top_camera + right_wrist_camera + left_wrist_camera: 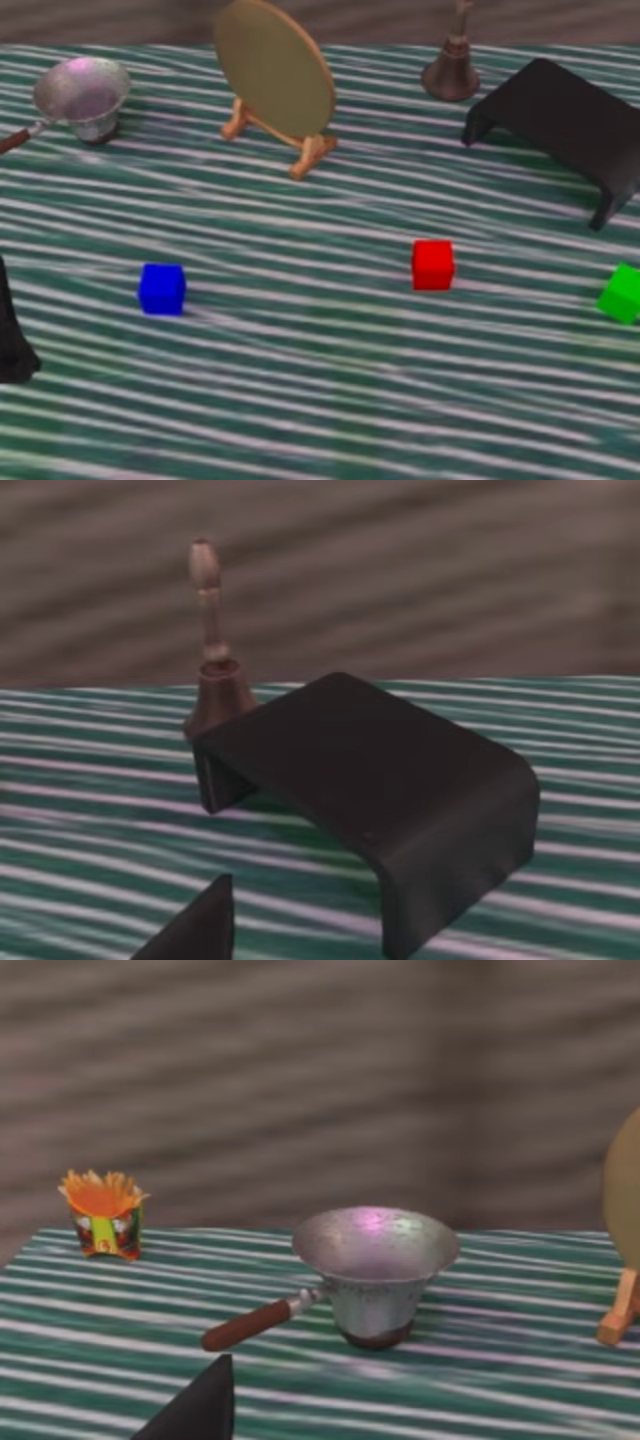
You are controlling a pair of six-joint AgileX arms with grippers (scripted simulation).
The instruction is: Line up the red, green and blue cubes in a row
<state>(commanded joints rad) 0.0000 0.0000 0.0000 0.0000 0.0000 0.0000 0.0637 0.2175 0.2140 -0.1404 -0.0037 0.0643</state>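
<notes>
Red, green and blue cubes lay apart on the green-and-white striped table (320, 400) in the top view. The red cube (433, 265) sat right of the frame's centre, the green cube (622, 292) at the right edge a little lower, partly cut off by the frame, and the blue cube (162, 289) well apart at the left of centre. None touched another.

Behind them, in the upper part of the frame, a round wooden disc (274, 68) leaned on its stand. A metal saucepan (84, 92) with a brown handle stood at the upper left, a bell (451, 70) with a wooden handle at the upper right, and a black bench-like stand (565, 120) just right of the bell. The left wrist view also showed a small carton of fries (103, 1214) on the table's far corner.

A dark part of the left arm (14, 345) showed at the left edge; whether either gripper was released or clenched could not be told. Each wrist view showed only a dark tip at its lower edge.
</notes>
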